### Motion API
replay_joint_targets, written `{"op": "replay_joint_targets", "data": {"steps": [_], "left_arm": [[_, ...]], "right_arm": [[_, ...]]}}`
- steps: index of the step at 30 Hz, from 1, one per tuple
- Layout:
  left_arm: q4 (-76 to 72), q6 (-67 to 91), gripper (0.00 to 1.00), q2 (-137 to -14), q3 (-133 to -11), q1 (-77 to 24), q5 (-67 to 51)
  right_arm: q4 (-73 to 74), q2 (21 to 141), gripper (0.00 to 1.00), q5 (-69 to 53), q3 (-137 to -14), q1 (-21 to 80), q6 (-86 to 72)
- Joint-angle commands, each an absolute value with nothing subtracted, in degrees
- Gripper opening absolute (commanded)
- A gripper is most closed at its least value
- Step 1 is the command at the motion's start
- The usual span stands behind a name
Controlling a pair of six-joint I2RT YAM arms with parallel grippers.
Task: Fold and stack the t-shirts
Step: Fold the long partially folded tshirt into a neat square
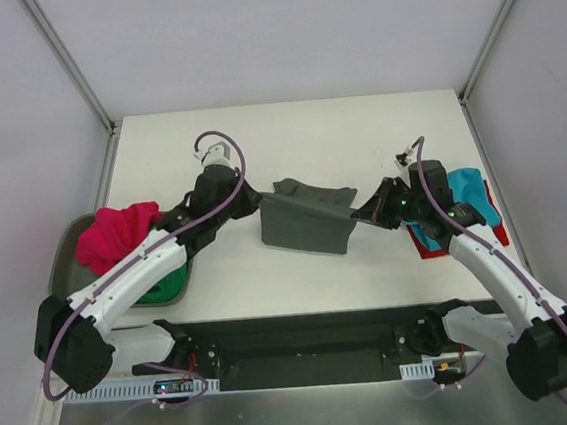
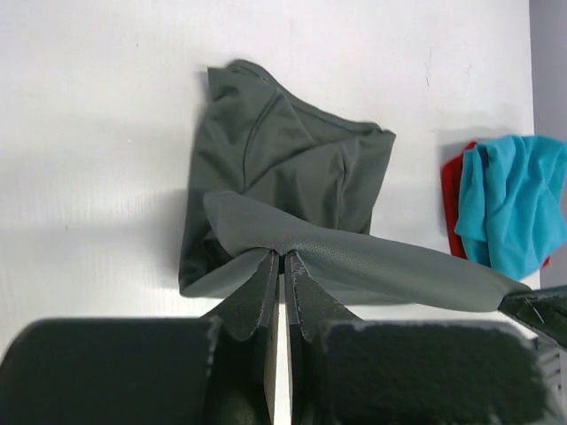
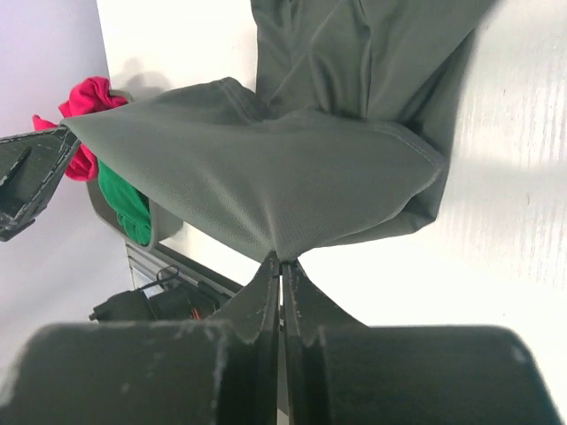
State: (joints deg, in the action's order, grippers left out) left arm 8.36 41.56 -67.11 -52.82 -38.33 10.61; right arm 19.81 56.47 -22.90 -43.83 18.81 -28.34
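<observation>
The dark grey t-shirt (image 1: 306, 217) lies mid-table, its near edge lifted and stretched between both grippers; it also shows in the left wrist view (image 2: 283, 168) and the right wrist view (image 3: 266, 177). My left gripper (image 1: 259, 203) is shut on its left corner (image 2: 282, 254). My right gripper (image 1: 357, 215) is shut on its right corner (image 3: 281, 257). The teal t-shirt (image 1: 455, 201) lies on the red t-shirt (image 1: 499, 224) at the right. The magenta pink t-shirt (image 1: 115, 236) and the green t-shirt (image 1: 165, 284) lie in the tray at the left.
The grey-green tray (image 1: 67, 255) sits at the table's left edge. A black strip with cables (image 1: 305, 336) runs along the near edge between the arm bases. White walls and metal posts enclose the table.
</observation>
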Motion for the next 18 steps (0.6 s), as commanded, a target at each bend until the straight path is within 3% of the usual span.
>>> {"op": "replay_joint_targets", "data": {"steps": [1,18], "left_arm": [[4.4,38.1,0.0,-72.6,-58.5,-34.6,9.8],[2.3,35.4,0.0,-100.3,-76.5,-28.7,5.8]], "right_arm": [[13.9,61.1,0.01,-27.9,-46.5,14.9,-27.5],[5.1,84.5,0.01,-27.0,-54.1,6.0,-27.0]]}}
